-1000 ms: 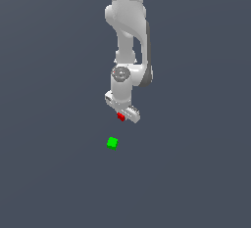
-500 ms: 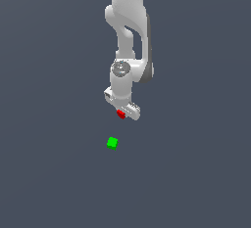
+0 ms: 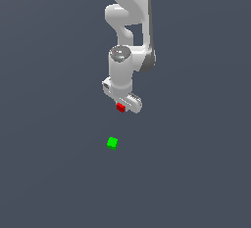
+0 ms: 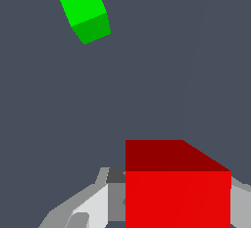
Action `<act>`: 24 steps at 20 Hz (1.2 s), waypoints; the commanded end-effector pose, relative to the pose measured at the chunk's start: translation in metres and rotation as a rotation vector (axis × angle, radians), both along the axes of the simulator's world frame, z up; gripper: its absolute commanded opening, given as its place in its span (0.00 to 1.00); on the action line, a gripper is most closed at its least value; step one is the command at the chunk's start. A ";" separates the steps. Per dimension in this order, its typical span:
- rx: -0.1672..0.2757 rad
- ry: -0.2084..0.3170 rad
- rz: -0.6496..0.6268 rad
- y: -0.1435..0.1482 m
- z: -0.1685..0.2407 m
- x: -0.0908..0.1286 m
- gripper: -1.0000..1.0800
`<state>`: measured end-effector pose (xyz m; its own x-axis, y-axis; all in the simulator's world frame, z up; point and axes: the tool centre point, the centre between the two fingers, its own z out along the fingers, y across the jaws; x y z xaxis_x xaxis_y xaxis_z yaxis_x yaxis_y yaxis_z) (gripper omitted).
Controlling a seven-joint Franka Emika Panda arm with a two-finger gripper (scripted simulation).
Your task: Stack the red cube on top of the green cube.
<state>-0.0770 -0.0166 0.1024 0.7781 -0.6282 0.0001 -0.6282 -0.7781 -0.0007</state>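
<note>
In the exterior view the arm (image 3: 128,7) is cut by the upper edge, so its base is not visible. The gripper (image 3: 121,105) there shows only its body; the fingers are too small to distinguish, and the red cube (image 3: 120,107) is only partly visible, tucked under the gripper's lower edge. In the wrist view the red cube (image 4: 177,185) is cut by the lower edge of the picture, and it hides most of the gripper (image 4: 147,207) behind it. Only grey and white parts appear on both sides of the cube, so the finger contact cannot be seen.
</note>
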 end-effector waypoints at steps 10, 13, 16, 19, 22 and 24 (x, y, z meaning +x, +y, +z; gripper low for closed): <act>-0.001 0.001 0.001 0.000 0.017 0.001 0.00; -0.001 0.001 0.001 0.000 0.017 0.003 0.00; -0.001 0.001 0.001 -0.002 0.015 0.008 0.00; -0.001 0.001 0.001 -0.004 0.011 0.016 0.00; 0.000 0.000 0.001 -0.007 0.007 0.027 0.00; 0.000 0.000 0.001 -0.010 0.003 0.036 0.00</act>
<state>-0.0476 -0.0246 0.1081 0.7786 -0.6275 -0.0005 -0.6275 -0.7786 0.0000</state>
